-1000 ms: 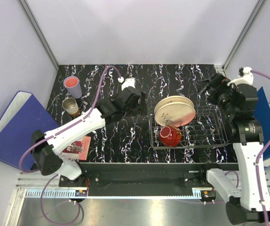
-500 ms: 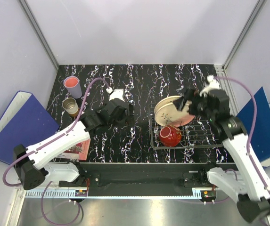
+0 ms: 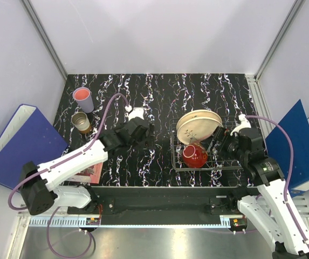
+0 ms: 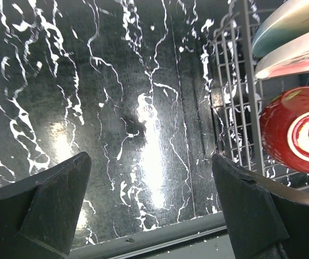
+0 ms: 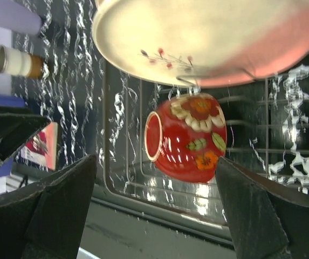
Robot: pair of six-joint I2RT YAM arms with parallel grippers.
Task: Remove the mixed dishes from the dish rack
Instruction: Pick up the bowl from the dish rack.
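Two glossy plates (image 3: pixel 199 125) lean in the dish rack (image 3: pixel 208 168) seen from above, the red bowl-cup (image 3: pixel 195 155) beside them; at the left wrist the left gripper (image 4: pixel 149 162) gapes over the table (image 4: pixel 116 108); at the right wrist the right gripper (image 5: pixel 155 162) gapes toward that likely slick, brittle cup, probably best pinched by its rim, the rear plate hidden.

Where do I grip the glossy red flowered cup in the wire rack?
By the rim of the glossy red cup, from its right side, I'd judge: it lies tipped, foot ring turned leftward, rim hidden, and the pink-edged cream plate leans close behind.
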